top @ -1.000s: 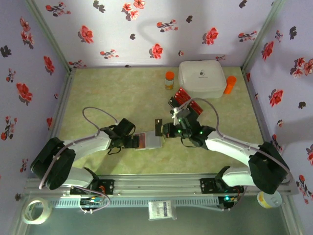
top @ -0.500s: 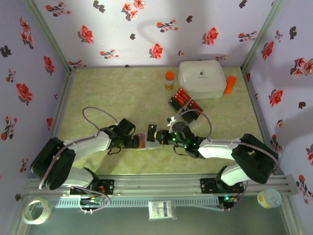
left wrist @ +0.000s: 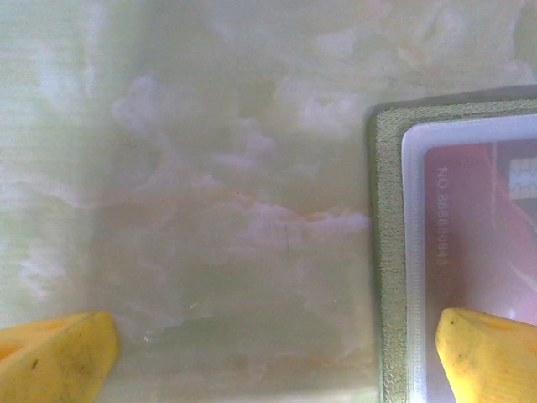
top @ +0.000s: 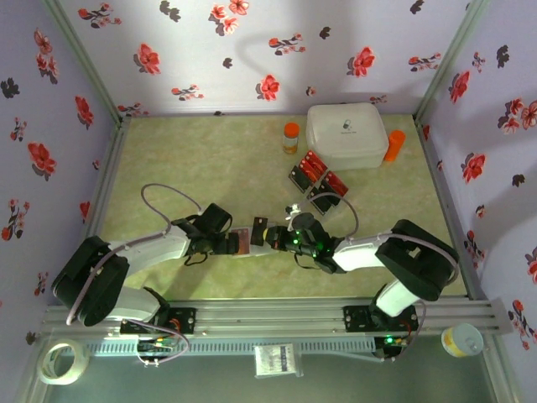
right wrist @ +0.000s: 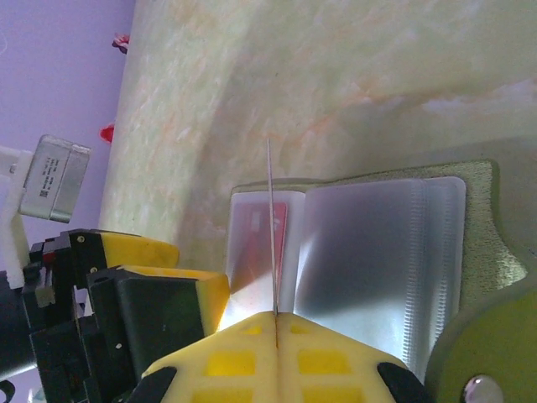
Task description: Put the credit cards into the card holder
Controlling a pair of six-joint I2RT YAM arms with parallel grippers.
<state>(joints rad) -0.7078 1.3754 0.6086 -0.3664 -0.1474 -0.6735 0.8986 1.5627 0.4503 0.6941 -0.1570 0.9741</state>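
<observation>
The right gripper has its yellow fingers pressed flat together on one of the credit cards, which its wrist camera sees edge-on as a thin upright line; the grip is at the card's near end, so most of the length stands free ahead of the jaws; the left gripper stands with its jaws wide apart and clasps nothing, one finger resting on the card holder's plastic and the other over bare table; that reads as a hold-down rather than a grasp. The step in hand looks to be feeding the held card into a pocket; to do it well the card should be tilted from upright toward the plane of the sleeve, its leading edge found against the pocket mouth before any push, and the slide kept slow and straight, since the thin plastic may buckle or the holder may skid if the left finger lifts. The card holder lies open on the table directly ahead of the right jaws, its olive rim framing pale translucent sleeves; a red card already sits in the sleeve on the left arm's side; the held card's free edge hangs over the line between that sleeve and the empty ones, whether touching I cannot tell. The remaining cards lie well apart, near the white box.
</observation>
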